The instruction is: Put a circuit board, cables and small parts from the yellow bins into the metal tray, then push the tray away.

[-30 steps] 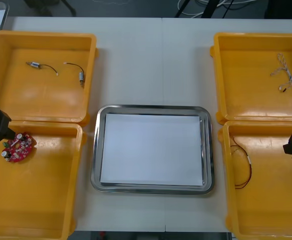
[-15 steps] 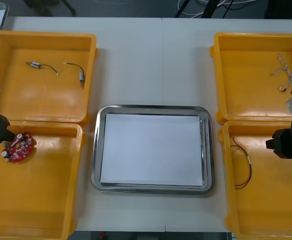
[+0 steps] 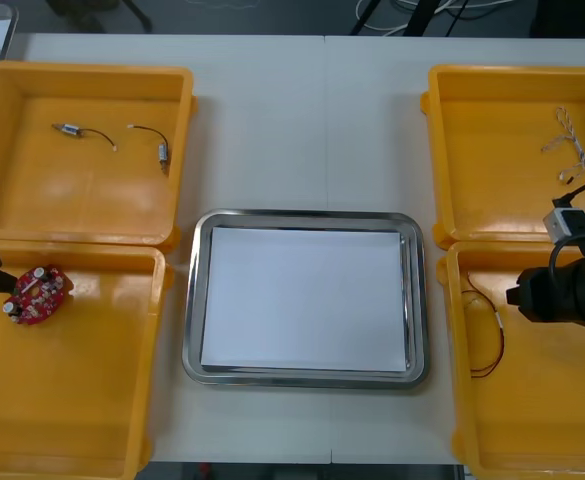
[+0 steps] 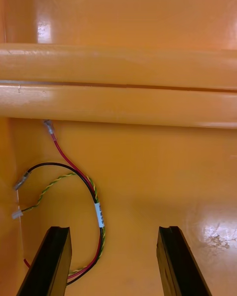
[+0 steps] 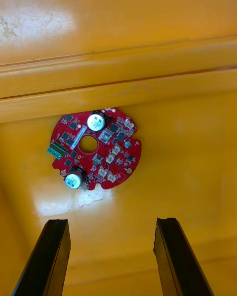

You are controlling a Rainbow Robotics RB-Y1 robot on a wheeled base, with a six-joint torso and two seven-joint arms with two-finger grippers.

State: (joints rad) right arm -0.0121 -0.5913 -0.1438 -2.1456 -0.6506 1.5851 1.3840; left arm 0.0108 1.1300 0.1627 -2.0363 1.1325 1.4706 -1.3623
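While your left end effector (image 5: 112, 222) hangs with fingers apart over the near left yellow bin (image 3: 72, 400), the round red circuit board (image 5: 94, 148) lies on that bin's floor just beyond the fingertips. Your right end effector (image 4: 114, 229), fingers also apart and empty, is over the near right yellow bin (image 3: 552, 420), the red and yellow cable (image 4: 99, 213) beside one finger. The metal tray (image 3: 307, 216), white inside, sits on the surface (image 3: 302, 120) between the bins.

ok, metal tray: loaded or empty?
Empty: the shiny metal tray is bare white inside. The round red circuit board lies in a yellow bin before the open left jaws, the red and yellow cable before the right jaws.
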